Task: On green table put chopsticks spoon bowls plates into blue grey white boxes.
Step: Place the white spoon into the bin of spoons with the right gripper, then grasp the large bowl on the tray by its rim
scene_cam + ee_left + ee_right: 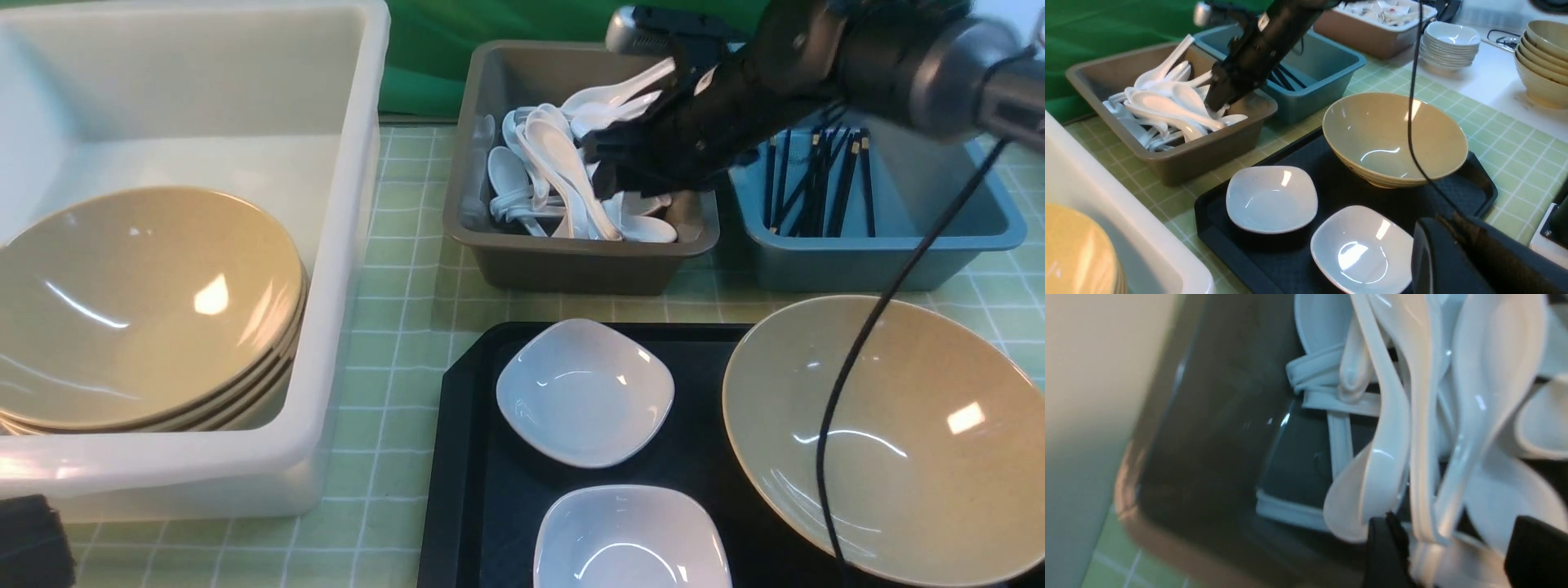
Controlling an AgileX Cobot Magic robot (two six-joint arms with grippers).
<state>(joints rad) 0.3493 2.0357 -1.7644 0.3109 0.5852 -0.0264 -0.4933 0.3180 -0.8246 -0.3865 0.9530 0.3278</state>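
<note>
While the right tool (1453, 551) moves with jaws apart above the spoons (555, 163) in the grey box (571, 265), dipping carelessly could hook one and drag it out.

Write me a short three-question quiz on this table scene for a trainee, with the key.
1. True or false: both white plates lie on the black tray.
2. Multiple choice: where are the chopsticks? A) grey-brown box B) blue box C) black tray
3. Fill in: the right gripper, jaws apart, is above the spoons in the ___ box.

Key: 1 true; 2 B; 3 grey-brown.
</note>
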